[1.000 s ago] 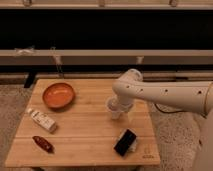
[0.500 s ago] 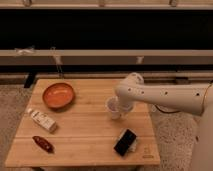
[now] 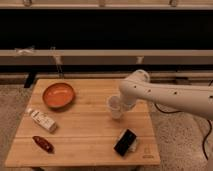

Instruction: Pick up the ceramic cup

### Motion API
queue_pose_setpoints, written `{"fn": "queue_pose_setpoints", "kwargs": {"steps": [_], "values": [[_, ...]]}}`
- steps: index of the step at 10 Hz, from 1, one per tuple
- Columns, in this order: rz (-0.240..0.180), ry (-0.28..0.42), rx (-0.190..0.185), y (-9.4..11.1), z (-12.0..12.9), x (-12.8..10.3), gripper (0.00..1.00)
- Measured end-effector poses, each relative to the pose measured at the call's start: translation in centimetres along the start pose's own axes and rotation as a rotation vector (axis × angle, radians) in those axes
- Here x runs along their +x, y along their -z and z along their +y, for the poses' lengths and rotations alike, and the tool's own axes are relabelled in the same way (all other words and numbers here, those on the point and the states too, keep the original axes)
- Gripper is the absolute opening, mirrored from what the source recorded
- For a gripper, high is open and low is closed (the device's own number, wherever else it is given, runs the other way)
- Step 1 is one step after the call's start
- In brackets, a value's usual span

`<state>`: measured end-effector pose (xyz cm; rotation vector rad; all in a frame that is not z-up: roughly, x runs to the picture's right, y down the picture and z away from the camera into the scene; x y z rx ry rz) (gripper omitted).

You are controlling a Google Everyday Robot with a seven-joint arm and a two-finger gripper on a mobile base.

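Observation:
The ceramic cup is small and off-white, and stands right of the middle of the wooden table. My gripper is at the end of the white arm, which reaches in from the right. The gripper is right against the cup's right side, level with it. I cannot tell whether the cup rests on the table or is held just above it.
A wide orange bowl sits at the back left. A white labelled bottle lies on its side at the left. A dark red object lies at the front left. A black flat device lies at the front right.
The arm's upper part has shifted a little to the right, and more of the cup now shows to the gripper's left. The cup stays in about the same place.

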<state>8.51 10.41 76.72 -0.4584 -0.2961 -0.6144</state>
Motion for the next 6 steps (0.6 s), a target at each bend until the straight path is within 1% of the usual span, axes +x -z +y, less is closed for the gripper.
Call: {"fn": "queue_pose_setpoints", "kwargs": {"steps": [1, 2, 3, 5, 6], "values": [[-0.012, 0.023, 0.018, 1.0, -0.8, -0.5, 0.0], [-0.018, 0.036, 0.025, 1.3, -1.2, -0.9, 0.0], [-0.037, 0.072, 0.035, 2.2, -1.7, -1.6, 0.0], [-0.06, 0.106, 0.034, 2.8, -2.2, -2.2, 0.0], [-0.062, 0.107, 0.033, 2.8, -2.2, -2.3, 0.0]]}}
